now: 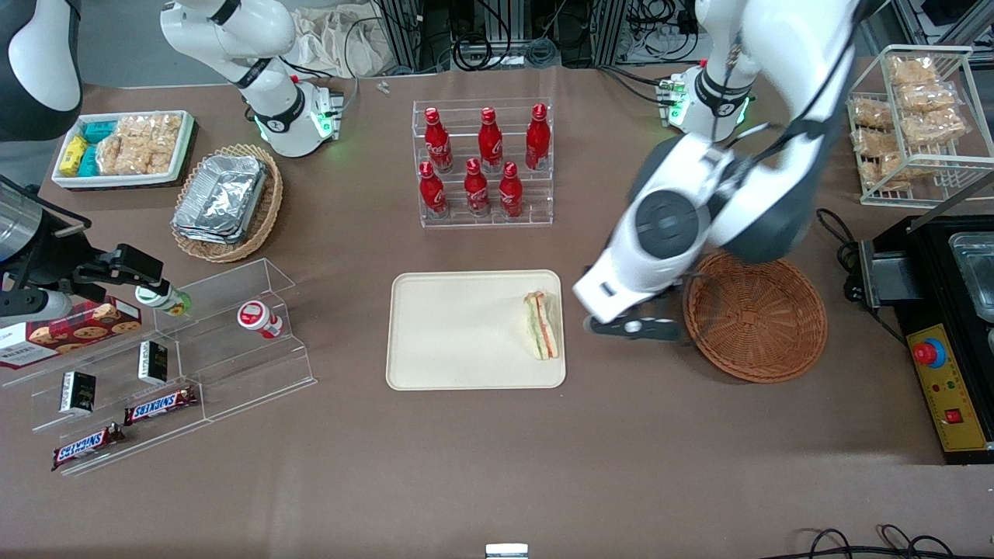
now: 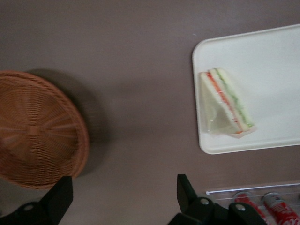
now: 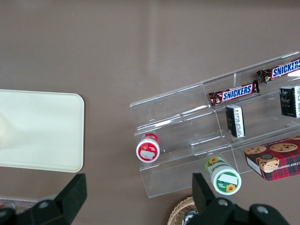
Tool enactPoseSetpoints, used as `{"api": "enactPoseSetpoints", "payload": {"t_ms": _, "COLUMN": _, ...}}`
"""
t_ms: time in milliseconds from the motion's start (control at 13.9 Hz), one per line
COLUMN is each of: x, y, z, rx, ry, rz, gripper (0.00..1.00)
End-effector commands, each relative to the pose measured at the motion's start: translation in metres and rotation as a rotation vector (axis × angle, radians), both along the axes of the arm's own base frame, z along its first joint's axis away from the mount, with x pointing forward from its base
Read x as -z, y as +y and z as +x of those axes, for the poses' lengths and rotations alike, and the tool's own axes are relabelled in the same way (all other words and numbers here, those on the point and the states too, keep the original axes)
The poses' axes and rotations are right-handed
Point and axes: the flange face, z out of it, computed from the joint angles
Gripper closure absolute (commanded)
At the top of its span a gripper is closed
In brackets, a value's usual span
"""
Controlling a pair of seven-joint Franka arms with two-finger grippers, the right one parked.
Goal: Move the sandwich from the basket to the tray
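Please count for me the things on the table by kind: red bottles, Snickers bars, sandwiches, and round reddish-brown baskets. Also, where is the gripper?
Red bottles: 6
Snickers bars: 2
Sandwich: 1, on the tray
Reddish-brown basket: 1
Total: 10
The gripper hovers between tray and basket, jaws open, holding nothing.

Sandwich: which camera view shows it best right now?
The left wrist view: the sandwich fills more of the picture, filling layers plain, lying on the tray. The front view shows it smaller beside the open gripper. The right wrist view misses it.
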Motion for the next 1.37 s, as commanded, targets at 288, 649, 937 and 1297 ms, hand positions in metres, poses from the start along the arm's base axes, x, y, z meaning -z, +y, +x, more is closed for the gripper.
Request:
{"api": "enactPoseSetpoints", "payload": {"t_ms": 288, "x": -0.115, "y": 0.177, "z": -0.01, "rx": -0.011, "ry": -0.009, "rz": -0.006, "gripper": 0.01}}
{"api": "enactPoseSetpoints", "payload": {"t_ms": 649, "x": -0.133, "y": 0.227, "z": -0.014, "rx": -0.086, "ry": -0.023, "rz": 0.025, "gripper": 0.01}}
{"api": "enactPoseSetpoints", "payload": {"t_ms": 937, "x": -0.123, "y": 0.251, "z": -0.01, "rx": -0.13, "ry": -0.01, "rz": 0.014, "gripper": 0.0}}
{"api": "enactPoseSetpoints", "payload": {"t_ms": 1297, "x": -0.106, "y": 0.263, "z": -0.014, "rx": -0.165, "ry": -0.013, "rz": -0.003, "gripper": 0.0}}
